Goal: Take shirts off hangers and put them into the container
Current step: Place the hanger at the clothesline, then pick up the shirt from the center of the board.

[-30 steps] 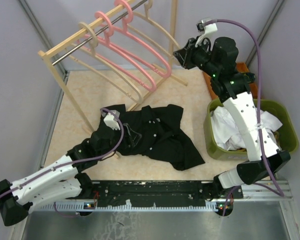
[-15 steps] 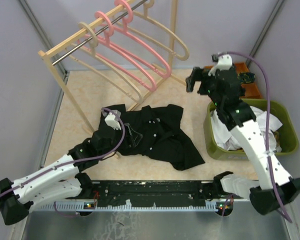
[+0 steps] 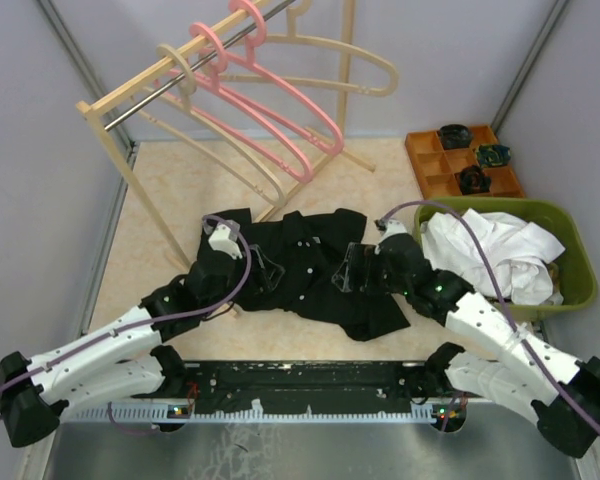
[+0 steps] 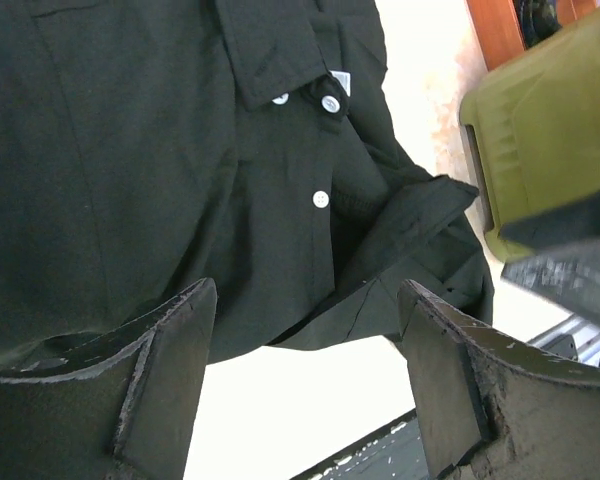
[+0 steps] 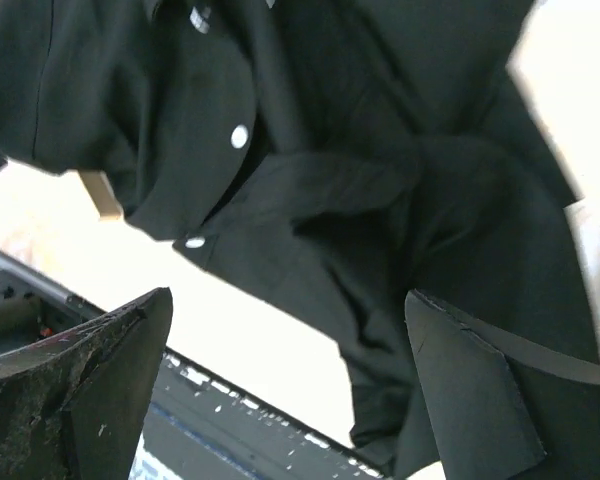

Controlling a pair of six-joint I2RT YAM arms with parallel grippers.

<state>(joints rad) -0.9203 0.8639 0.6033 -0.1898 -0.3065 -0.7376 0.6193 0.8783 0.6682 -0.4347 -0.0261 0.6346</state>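
Black shirt (image 3: 310,262) lies beneath 2 low, outstretched arms; left gripper (image 4: 305,300) and right gripper (image 5: 290,305) both gape empty.

"What stood at the far left?"

"A wooden rack (image 3: 130,172), its slanted legs set on the table (image 3: 160,225). A metal bar (image 3: 145,98) ran just beneath its top rail."

"And to the right?"

"An orange tray (image 3: 427,152), split into compartments, lay at the far right corner. Three small dark objects sat in it, each in its own compartment: one (image 3: 453,135) in the far row, one (image 3: 493,153) by the right edge, one (image 3: 470,178) in the near row. What they were could not be told."

"The surroundings?"

"The tabletop was pale, mottled beige. Grey walls (image 3: 30,180) closed it in, and a scuffed metal sheet (image 3: 280,450) lay along the near edge."
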